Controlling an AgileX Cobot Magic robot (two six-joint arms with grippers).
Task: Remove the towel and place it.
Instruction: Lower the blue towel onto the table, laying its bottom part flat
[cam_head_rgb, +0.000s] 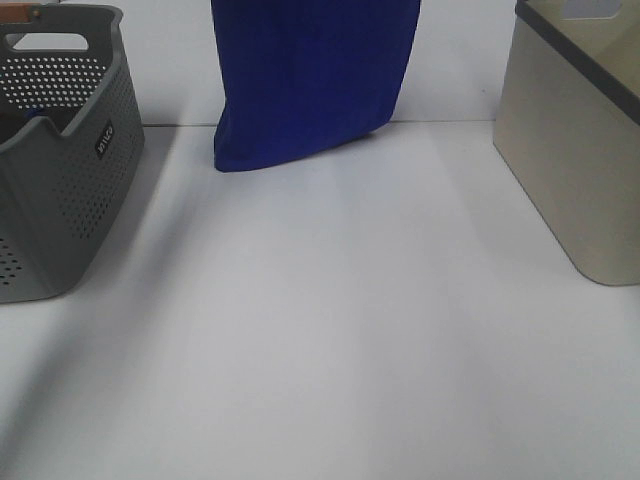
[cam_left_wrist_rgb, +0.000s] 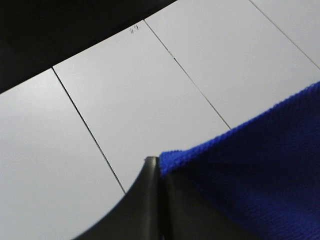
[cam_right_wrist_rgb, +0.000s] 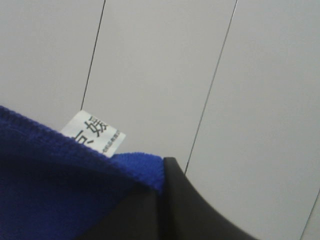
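Hanging towel (cam_head_rgb: 310, 80), white table (cam_head_rgb: 330, 330), pale wall (cam_head_rgb: 170, 60)

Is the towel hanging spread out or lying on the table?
Hanging, spread out: the towel drops as one flat sheet in the high view, left pincer and right pincer each shut on its edge.
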